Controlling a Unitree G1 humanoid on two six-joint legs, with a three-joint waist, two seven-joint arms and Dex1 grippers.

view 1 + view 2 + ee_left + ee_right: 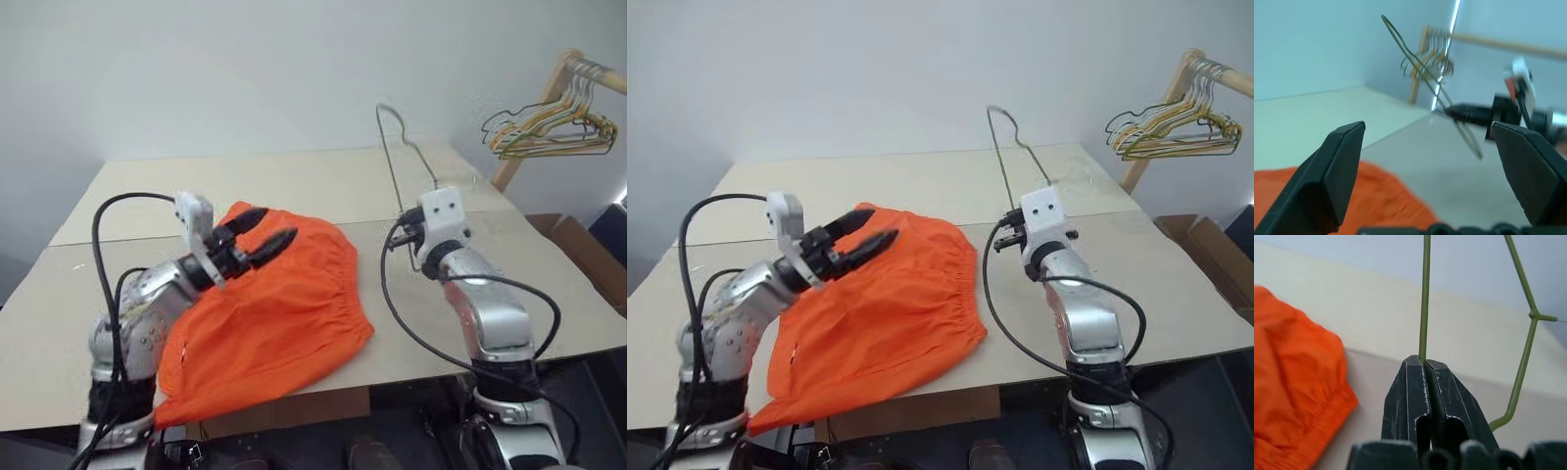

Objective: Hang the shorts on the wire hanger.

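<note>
- The right gripper (1424,363) has its two black fingers pressed together on a thin wire of the hanger (404,162), pinching it at the fingertips.
- That arm reaches forward roughly level above the table (294,181), a white camera block on its wrist and a black cable looping down beside it.
- From the grip the hanger stands up off the table, leaning toward 11 o'clock in the head view, its narrow rounded end uppermost against the wall.
- The hanger is thin olive-green wire; the right wrist view shows one straight strand rising from the fingertips and a second strand bending at a notch to one side.
- The left gripper (862,233) has its fingers spread wide apart, holding nothing, raised just above the shorts (284,313) and pointing toward 2 o'clock.
- The shorts lie crumpled on the table between the two arms, bright orange, with the gathered waistband on the side toward the right arm and one corner drooping over the near table edge.
- A bunch of wire hangers (554,127) hangs on a wooden rail at 2 o'clock, well apart.
</note>
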